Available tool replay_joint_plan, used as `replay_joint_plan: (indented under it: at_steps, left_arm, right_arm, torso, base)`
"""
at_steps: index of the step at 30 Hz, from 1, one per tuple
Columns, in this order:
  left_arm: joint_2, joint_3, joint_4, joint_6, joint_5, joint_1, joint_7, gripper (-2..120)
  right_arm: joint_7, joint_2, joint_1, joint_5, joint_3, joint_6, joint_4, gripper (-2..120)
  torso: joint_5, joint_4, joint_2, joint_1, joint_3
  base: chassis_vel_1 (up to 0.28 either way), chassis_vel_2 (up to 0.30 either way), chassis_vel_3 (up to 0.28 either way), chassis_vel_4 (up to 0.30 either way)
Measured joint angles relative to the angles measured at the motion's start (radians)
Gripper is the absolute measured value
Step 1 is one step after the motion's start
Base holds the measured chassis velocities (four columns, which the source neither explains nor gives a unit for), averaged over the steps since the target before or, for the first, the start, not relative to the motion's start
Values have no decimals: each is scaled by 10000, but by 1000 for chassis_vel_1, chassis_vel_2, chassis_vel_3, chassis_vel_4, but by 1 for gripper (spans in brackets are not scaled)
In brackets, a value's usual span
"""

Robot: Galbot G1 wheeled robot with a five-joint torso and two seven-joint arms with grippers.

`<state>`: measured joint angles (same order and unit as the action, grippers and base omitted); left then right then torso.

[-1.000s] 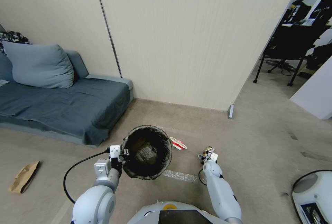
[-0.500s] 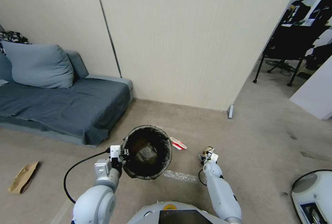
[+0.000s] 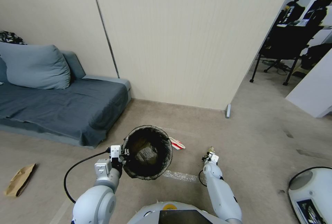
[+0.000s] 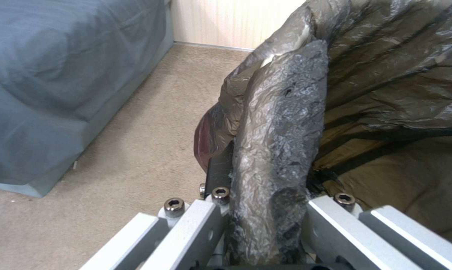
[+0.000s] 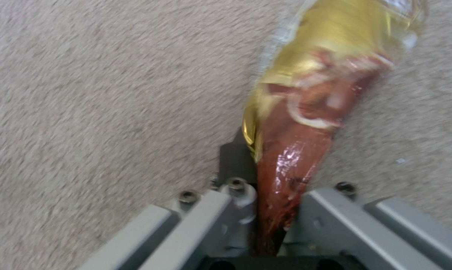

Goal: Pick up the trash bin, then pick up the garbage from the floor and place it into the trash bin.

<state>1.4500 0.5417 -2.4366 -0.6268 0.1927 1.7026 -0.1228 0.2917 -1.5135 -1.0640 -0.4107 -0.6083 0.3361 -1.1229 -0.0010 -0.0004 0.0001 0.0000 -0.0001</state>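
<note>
A: What is seen nearest the robot?

B: The left tool (image 3: 121, 155) is pinched on the liner-covered rim of the trash bin (image 3: 148, 151), which is held off the floor with its mouth toward the head camera. In the left wrist view the black bag liner (image 4: 281, 150) is seen clamped between the jaws; the bin's wall is mostly hidden beneath it.

A: And the right side?

B: The right tool (image 3: 208, 155) is pressed together on a shiny gold-and-red snack wrapper (image 5: 306, 112), whose upper end is cut off in the right wrist view.

A: What is on the floor?

B: A clear plastic scrap (image 3: 180, 176) lies just beyond the robot's body. A red-and-white paper cup (image 3: 177, 144) is partly hidden behind the bin. A brown paper bag (image 3: 18, 184) lies far left, near the sofa (image 3: 62, 108).
</note>
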Motion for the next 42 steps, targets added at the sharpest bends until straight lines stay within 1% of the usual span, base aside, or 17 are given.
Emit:
replay_joint_plan:
  at_steps: [11, 13, 15, 16, 19, 20, 21, 23, 24, 29, 31, 33, 35, 36, 38, 40, 42]
  left_arm:
    - [-1, -5, -38, 2, -5, 17, 21, 1]
    - [0, -2, -47, 2, -6, 29, 52, 1]
    - [1, -3, -46, 2, -17, 29, 58, 1]
    - [-1, -14, -41, 0, -41, 26, 78, 1]
    - [-2, -31, -31, -3, -71, 25, 83, 1]
    - [-7, -39, -25, -6, -88, 24, 87, 1]
    - [-13, -39, -14, -6, -97, 24, 87, 1]
    - [-15, -41, -7, -6, -99, 23, 87, 1]
    - [-34, -45, 4, -10, -104, 24, 89, 1]
    - [-57, -60, 32, -21, -107, 1, 89, 1]
    - [-116, -61, 47, -47, -106, -23, 91, 1]
    - [-138, -55, 54, -54, -104, -36, 93, 1]
    - [-174, -54, 104, -76, -99, -73, 99, 1]
    - [-174, -54, 104, -76, -99, -73, 99, 1]
    - [-222, -120, 150, -89, -104, -90, 110, 1]
    - [-249, -135, 167, -91, -114, -103, 118, 1]
    - [-303, -153, 193, -99, -136, -127, 141, 1]
  right_arm:
    - [-99, -7, -189, 279, 34, -222, -180, 0]
    - [-327, 23, -393, 806, 69, -636, -577, 0]
    - [-511, 91, -516, 1487, 16, -1102, -892, 0]
    - [-847, 264, -837, 2311, -21, -1661, -1763, 0]
    - [-1068, 521, -1183, 2522, -29, -1701, -2906, 0]
    - [-1348, 808, -1540, 2690, 20, -1624, -4180, 0]
    - [-1508, 983, -1713, 2705, 73, -1517, -4937, 0]
    - [-1568, 1057, -1777, 2691, 97, -1452, -5227, 0]
    - [-1862, 1356, -2039, 2393, 221, -1080, -6449, 0]
    - [-2288, 1737, -2329, 1651, 391, -407, -7945, 0]
    - [-2611, 2122, -2446, 391, 591, 372, -9551, 0]
    - [-2674, 2232, -2446, -27, 657, 605, -9960, 0]
    - [-2966, 2642, -2376, -1065, 1105, 1169, -11156, 0]
    - [-2966, 2642, -2376, -1065, 1105, 1169, -11156, 0]
    - [-3217, 2932, -2294, -1320, 1929, 1405, -11832, 0]
    - [-3220, 2986, -2228, -1374, 2294, 1474, -11998, 0]
    - [-3198, 3010, -2004, -1476, 3187, 1641, -12250, 0]
  torso:
    - [25, 14, 0, 0, 1]
    - [33, 17, -1, 0, 2]
    - [14, 15, -1, 0, 2]
    - [21, 6, -1, 0, 2]
    - [9, 3, -1, 0, 1]
    - [18, 5, -1, 0, 1]
    - [8, 3, -1, 0, 1]
    - [7, 5, -1, 0, 1]
    - [13, 5, -1, 0, 1]
    - [13, 3, -1, 0, 1]
    - [10, 4, -1, 0, 0]
    - [10, 5, -1, 0, 1]
    - [10, 5, -1, 0, 1]
    - [10, 5, -1, 0, 1]
    - [9, 4, -1, 0, 1]
    - [9, 5, -1, 0, 0]
    - [10, 5, -1, 0, 1]
  base:
    - [0, 0, 0, 0]
    - [0, 0, 0, 0]
    - [0, 0, 0, 0]
    - [0, 0, 0, 0]
    - [0, 0, 0, 0]
    - [0, 0, 0, 0]
    - [0, 0, 0, 0]
    - [0, 0, 0, 0]
    - [0, 0, 0, 0]
    - [0, 0, 0, 0]
    - [0, 0, 0, 0]
    - [0, 0, 0, 0]
    - [0, 0, 0, 0]
    - [0, 0, 0, 0]
    - [0, 0, 0, 0]
    - [0, 0, 0, 0]
    - [0, 0, 0, 0]
